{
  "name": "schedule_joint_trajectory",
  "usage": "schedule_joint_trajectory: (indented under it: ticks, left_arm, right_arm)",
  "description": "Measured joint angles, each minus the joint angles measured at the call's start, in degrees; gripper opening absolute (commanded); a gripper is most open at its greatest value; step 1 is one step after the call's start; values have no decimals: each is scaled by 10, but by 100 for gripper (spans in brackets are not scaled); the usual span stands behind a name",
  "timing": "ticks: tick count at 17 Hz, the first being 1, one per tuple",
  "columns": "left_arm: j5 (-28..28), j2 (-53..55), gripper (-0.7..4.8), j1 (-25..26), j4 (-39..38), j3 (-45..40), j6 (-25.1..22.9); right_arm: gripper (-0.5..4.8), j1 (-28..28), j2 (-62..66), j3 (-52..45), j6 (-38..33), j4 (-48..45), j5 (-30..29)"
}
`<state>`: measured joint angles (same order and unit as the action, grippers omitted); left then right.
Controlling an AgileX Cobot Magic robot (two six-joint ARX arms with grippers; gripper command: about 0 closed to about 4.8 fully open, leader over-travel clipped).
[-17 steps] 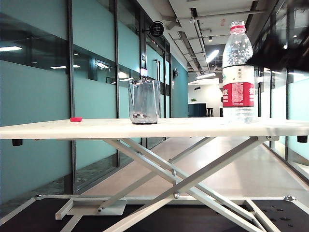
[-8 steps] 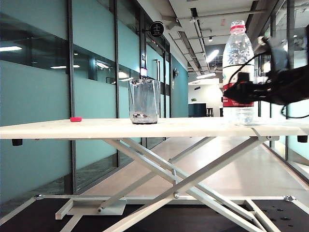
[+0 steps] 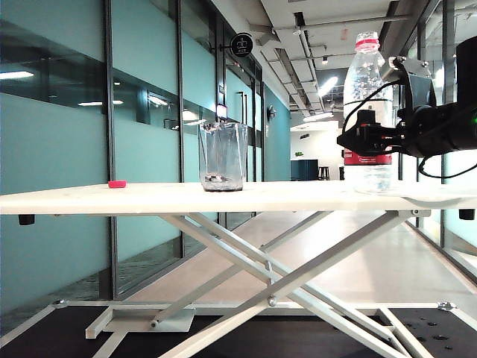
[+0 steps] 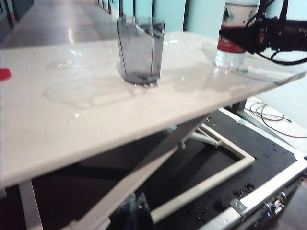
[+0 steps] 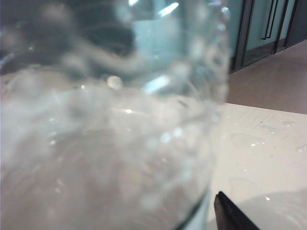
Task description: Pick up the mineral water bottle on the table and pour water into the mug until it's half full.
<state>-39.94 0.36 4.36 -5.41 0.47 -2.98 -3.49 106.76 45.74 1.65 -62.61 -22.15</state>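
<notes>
The mineral water bottle point(image 3: 367, 104) stands upright at the right end of the white table point(image 3: 149, 198), holding clear water. My right gripper point(image 3: 347, 140) reaches in from the right at the red-and-white label, open, with its fingers either side of the bottle. In the right wrist view the bottle point(image 5: 105, 124) fills the picture; one dark fingertip point(image 5: 231, 216) stands just clear of it and the other is hidden. The clear mug point(image 3: 222, 156) stands mid-table with no water showing in it. My left gripper point(image 4: 137, 210) hangs shut higher than the tabletop, well away from the mug point(image 4: 140, 50).
A small red cap point(image 3: 117, 183) lies near the table's left end. Wet patches point(image 4: 86, 91) mark the tabletop around the mug. White crossed legs point(image 3: 283, 276) and a black floor frame sit under the table. Cables trail behind the right arm.
My right arm has swung in from the upper right and come down to the bottle's label, its open fingers now around the bottle. Bottle, mug and cap have not moved.
</notes>
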Motion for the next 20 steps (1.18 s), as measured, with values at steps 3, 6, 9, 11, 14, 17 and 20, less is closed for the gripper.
schedule_joint_trajectory:
  ticks: [3, 6, 9, 11, 14, 17, 20]
  left_arm:
    - [0, 0, -5, 0, -12, 0, -2]
    - [0, 0, -5, 0, -17, 0, -13]
    - [0, 0, -5, 0, -17, 0, -13]
    - [0, 0, -5, 0, -19, 0, -13]
    - [0, 0, -5, 0, -19, 0, -13]
    - [0, 0, -5, 0, -20, 0, -13]
    - [0, 0, -5, 0, -20, 0, -13]
  right_arm:
    - [366, 0, 0, 3, -2, -1, -11]
    - [232, -2, 0, 3, -2, -1, -23]
    - [232, -2, 0, 3, -3, -1, -24]
    - [232, -2, 0, 3, -3, -1, -24]
    - [232, -5, -1, 5, -2, 2, -22]
    - [232, -19, -1, 26, 0, 38, -19]
    - [232, -56, -17, 73, 64, 158, -4]
